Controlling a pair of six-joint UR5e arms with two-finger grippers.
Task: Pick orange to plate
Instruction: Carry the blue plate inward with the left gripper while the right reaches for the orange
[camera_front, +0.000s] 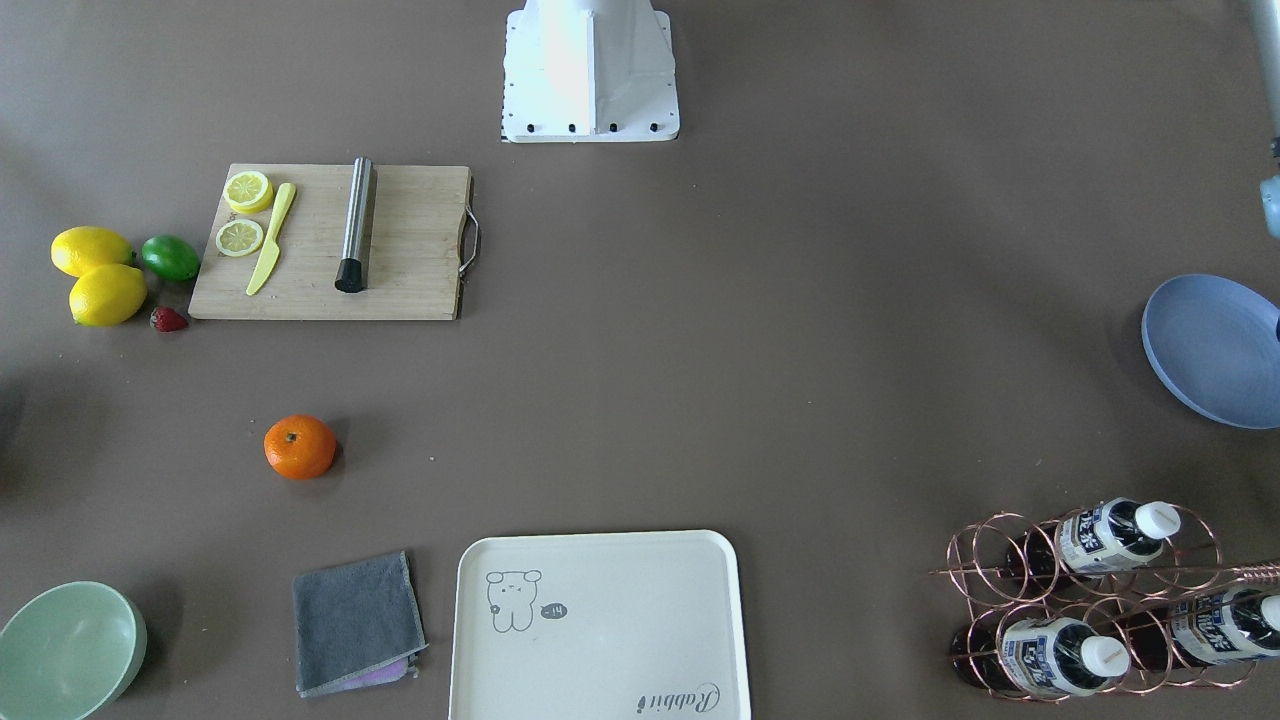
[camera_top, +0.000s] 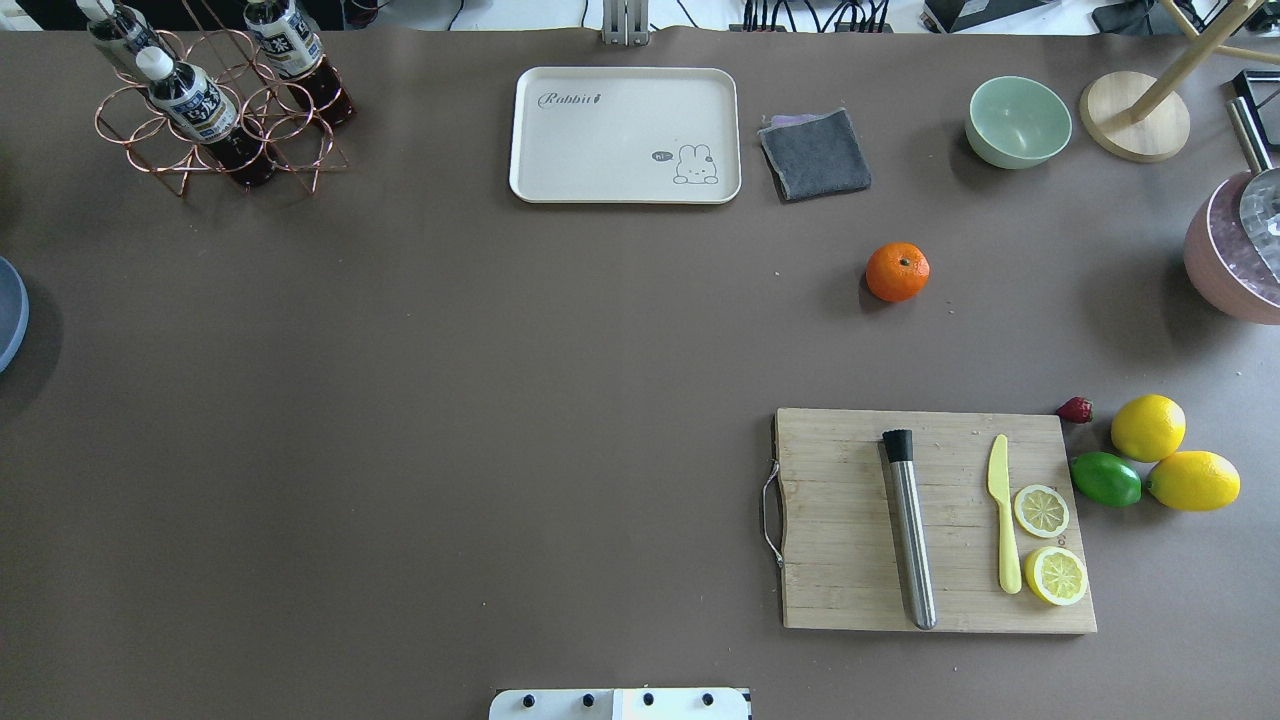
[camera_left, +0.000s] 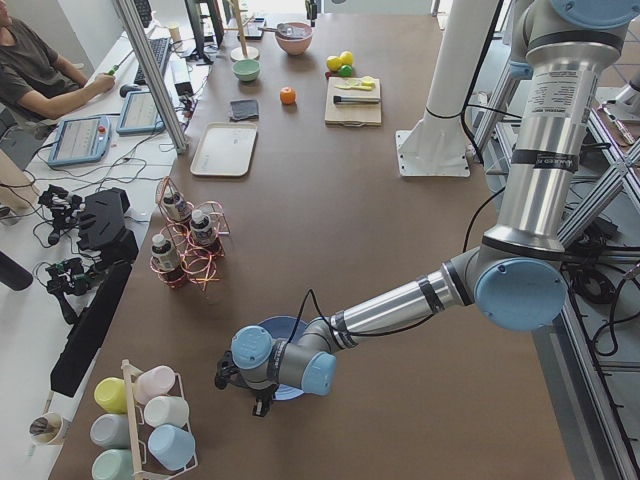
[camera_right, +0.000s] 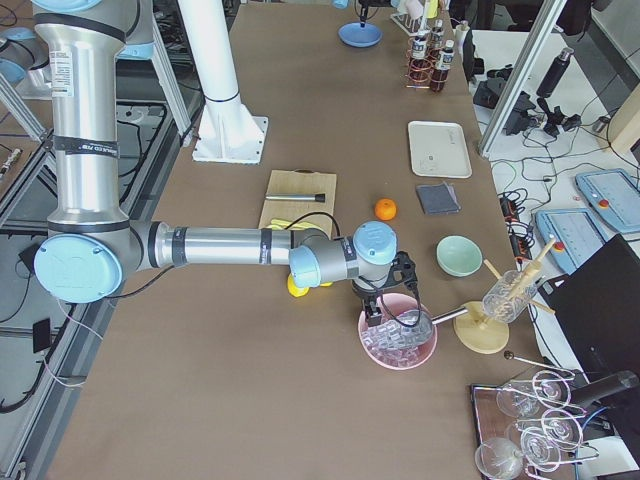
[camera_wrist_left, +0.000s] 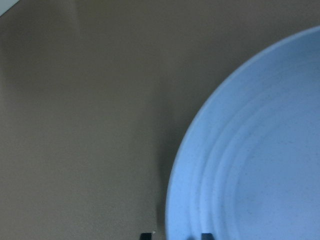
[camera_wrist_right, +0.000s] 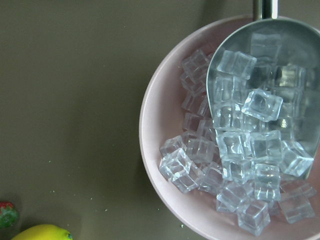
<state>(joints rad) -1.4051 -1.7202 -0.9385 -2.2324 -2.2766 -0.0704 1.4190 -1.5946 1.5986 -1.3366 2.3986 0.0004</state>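
Beyond the far edge of the cutting board (camera_top: 850, 520), the orange (camera_top: 897, 271) sits on bare table, near the board but not touching it. The plate (camera_front: 1210, 350) is well apart from the board, at the table's opposite end. My left gripper (camera_left: 260, 400) hangs over the plate's rim, fingertips (camera_wrist_left: 145, 235) nearly together. My right gripper (camera_right: 380, 305) hangs over the pink bowl (camera_wrist_right: 150, 150) of ice cubes (camera_wrist_right: 235, 145), past the lemons (camera_top: 1148, 427) beside the board. Can't tell whether its fingers are apart or together.
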